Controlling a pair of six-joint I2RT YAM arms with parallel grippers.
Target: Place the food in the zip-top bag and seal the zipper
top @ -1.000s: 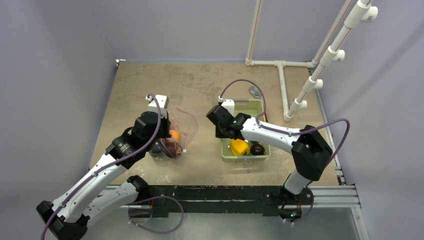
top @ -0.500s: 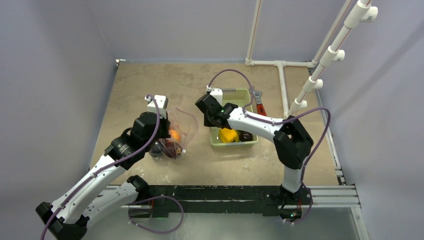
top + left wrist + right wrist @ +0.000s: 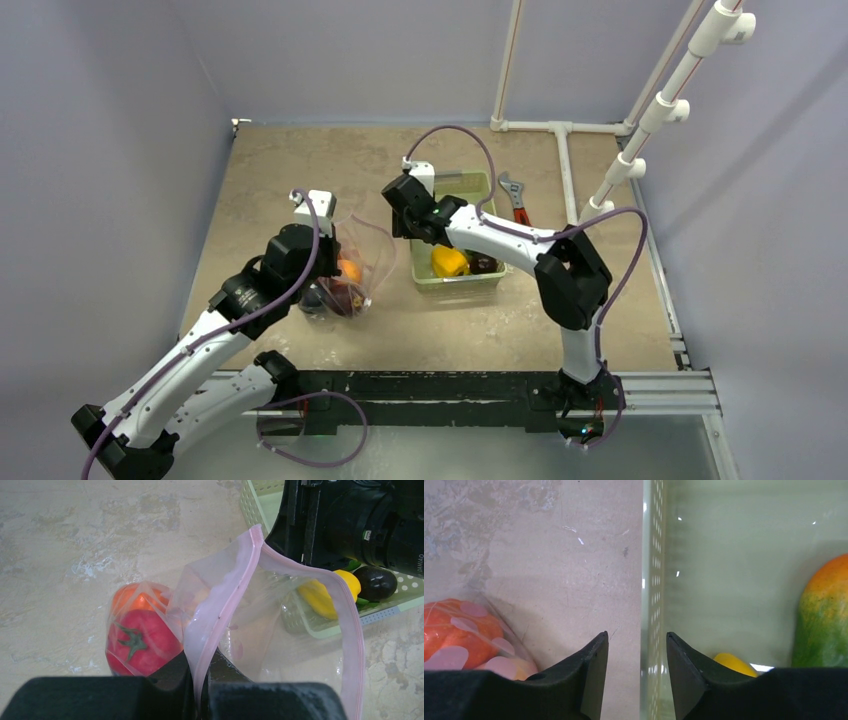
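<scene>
Mouth of the zip-top bag (image 3: 280, 625) gapes open; the right gripper (image 3: 637, 647), astride the basket (image 3: 651, 580) wall just beside it, crowds the approach. Bare table (image 3: 270, 180) lies left.

I read the counter (image 3: 300, 170) as a tan, mottled slab, scuffed pale in patches. Directly on it:
- The clear zip-top bag (image 3: 368, 262) sits left of centre, bulging.
- A light green slotted basket (image 3: 468, 182) stands just to its right. I cannot tell if they touch.
- A red-handled wrench (image 3: 517, 198) lies just off the basket's far right corner.
- A white pipe frame (image 3: 566, 165) rests at the far right.
</scene>
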